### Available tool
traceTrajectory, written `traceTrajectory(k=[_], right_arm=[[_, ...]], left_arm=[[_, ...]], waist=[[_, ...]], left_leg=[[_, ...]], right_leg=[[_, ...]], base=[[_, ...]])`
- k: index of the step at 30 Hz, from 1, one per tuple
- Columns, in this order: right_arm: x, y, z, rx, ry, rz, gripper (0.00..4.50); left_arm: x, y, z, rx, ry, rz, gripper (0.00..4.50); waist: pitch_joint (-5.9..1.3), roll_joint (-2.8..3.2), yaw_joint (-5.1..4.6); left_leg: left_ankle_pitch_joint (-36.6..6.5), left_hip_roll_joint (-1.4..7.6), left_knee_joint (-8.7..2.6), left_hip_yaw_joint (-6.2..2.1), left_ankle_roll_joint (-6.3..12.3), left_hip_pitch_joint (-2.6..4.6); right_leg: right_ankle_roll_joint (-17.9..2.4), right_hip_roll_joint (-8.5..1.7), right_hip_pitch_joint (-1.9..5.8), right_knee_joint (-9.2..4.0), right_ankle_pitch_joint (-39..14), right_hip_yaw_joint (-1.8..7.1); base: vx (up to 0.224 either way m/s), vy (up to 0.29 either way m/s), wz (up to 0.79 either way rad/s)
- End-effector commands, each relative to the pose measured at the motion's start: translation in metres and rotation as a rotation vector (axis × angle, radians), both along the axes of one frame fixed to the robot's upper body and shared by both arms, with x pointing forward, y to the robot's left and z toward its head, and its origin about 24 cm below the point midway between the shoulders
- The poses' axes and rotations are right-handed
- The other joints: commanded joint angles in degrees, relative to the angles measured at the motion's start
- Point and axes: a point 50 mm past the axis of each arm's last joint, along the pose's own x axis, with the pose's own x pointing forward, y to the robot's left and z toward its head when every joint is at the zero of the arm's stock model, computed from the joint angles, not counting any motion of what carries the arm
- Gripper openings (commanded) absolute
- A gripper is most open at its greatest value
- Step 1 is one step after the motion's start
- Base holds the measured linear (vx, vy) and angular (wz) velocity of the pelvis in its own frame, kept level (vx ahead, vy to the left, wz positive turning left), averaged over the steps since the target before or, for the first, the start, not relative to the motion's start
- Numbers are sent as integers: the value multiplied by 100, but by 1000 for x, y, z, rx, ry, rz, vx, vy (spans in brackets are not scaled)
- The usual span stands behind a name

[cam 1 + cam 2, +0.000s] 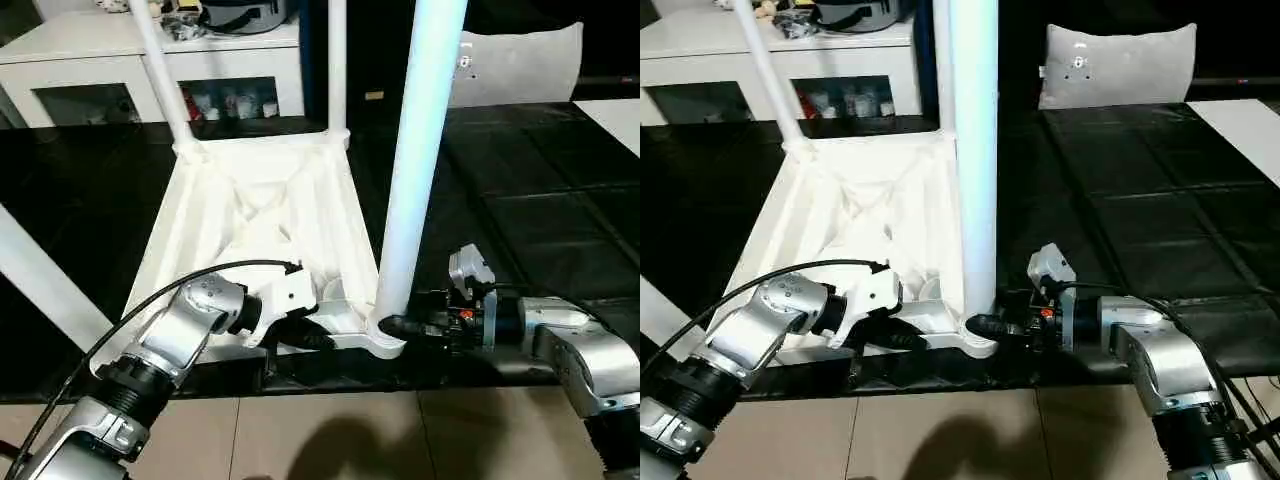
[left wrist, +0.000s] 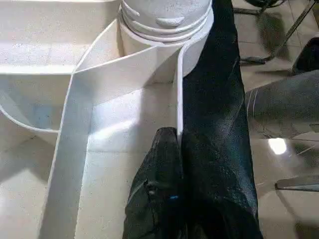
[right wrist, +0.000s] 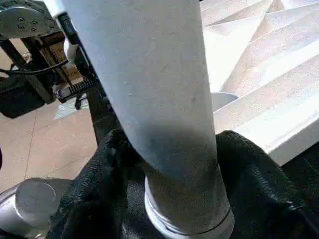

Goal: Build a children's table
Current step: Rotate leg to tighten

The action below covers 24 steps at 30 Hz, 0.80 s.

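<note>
Children's table lies upside down on the black mat, ribbed underside up, four legs standing in corner sockets: two at the far corners around 11 and 12 o'clock, one rising from the near left corner, and one from the near right corner at about 5 o'clock. Left gripper, fingers pressed together, pinches the table's near rim wall at 6 o'clock. Right gripper comes in from 3 o'clock, black fingers hugging the base of the near right leg on both sides, just above its socket.
</note>
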Motion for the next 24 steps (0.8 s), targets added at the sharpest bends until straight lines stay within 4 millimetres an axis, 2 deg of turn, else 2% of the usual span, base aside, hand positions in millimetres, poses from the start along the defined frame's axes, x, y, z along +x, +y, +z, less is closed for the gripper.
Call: traceTrajectory(k=[1,6,9,11,13,14,15,17,18,20,21,22,23,24], right_arm=[[-3,11,0,43,15,73,225],[-6,14,-3,48,17,60,205],[-6,21,-10,25,6,-45,200],[-2,27,-15,22,22,-157,198],[1,30,-17,20,32,-220,198],[3,31,-19,2,34,-272,197],[8,33,-23,-30,42,-356,197],[14,36,-31,-94,66,-494,196],[15,36,-32,-106,64,-510,196],[16,38,-32,-91,47,-531,196],[16,39,-32,-73,47,-544,196],[16,39,-32,-71,47,-544,196],[16,39,-32,-62,50,-545,196],[15,39,-31,-59,48,-547,250]], left_arm=[[-2,-5,0,-3,0,-33,0],[-1,-6,1,-16,-8,-7,0],[2,-10,1,-37,-10,55,0],[5,-14,1,-52,-12,120,0],[7,-17,2,-71,-13,168,0],[11,-20,3,-90,-20,219,0],[15,-25,4,-114,-24,285,0],[20,-32,4,-120,-36,358,0],[20,-33,4,-118,-39,368,0],[19,-38,2,-122,-35,373,0],[18,-40,1,-120,-33,373,0],[18,-40,1,-120,-33,373,0],[18,-41,1,-113,-34,368,0],[17,-41,0,-109,-35,367,0]], waist=[[-348,-105,-6],[-346,-112,5],[-333,-123,-9],[-306,-99,-33],[-290,-101,-106],[-288,-102,-130],[-272,-79,-190],[-272,-90,-274],[-269,-92,-308],[-272,-101,-370],[-269,-97,-385],[-273,-54,-391],[-274,-74,-410],[-276,-78,-415]], left_leg=[[-715,130,-360,33,455,-38],[-712,132,-363,29,445,-41],[-736,118,-375,35,399,-44],[-891,108,-392,36,311,-24],[-1113,71,-407,25,208,-29],[-1157,69,-407,20,193,-24],[-1258,55,-406,18,170,-22],[-1288,29,-408,3,121,-47],[-1313,20,-409,-1,112,-48],[-1422,-13,-381,6,181,-24],[-1418,-14,-380,6,230,-29],[-1422,-9,-383,1,241,-32],[-1438,-1,-386,1,274,-36],[-1413,8,-395,-6,291,-48]], right_leg=[[-852,-324,338,-374,-1836,289],[-836,-327,339,-372,-1837,289],[-772,-321,337,-393,-1966,290],[-676,-323,314,-435,-2307,282],[-461,-314,319,-502,-2757,241],[-432,-315,315,-513,-2805,235],[-377,-303,302,-547,-2926,219],[-314,-292,318,-559,-2989,189],[-286,-284,318,-567,-3026,180],[-142,-286,288,-632,-3222,168],[-137,-286,281,-639,-3232,168],[-147,-285,280,-629,-3203,171],[-165,-278,277,-635,-3130,170],[-191,-275,290,-616,-3031,177]], base=[[0,0,0],[0,0,0],[0,0,0],[0,0,0],[0,0,0],[0,0,0],[0,0,0],[0,0,0],[0,0,0],[0,0,0],[0,0,0],[0,0,0],[0,0,0],[0,0,0]])
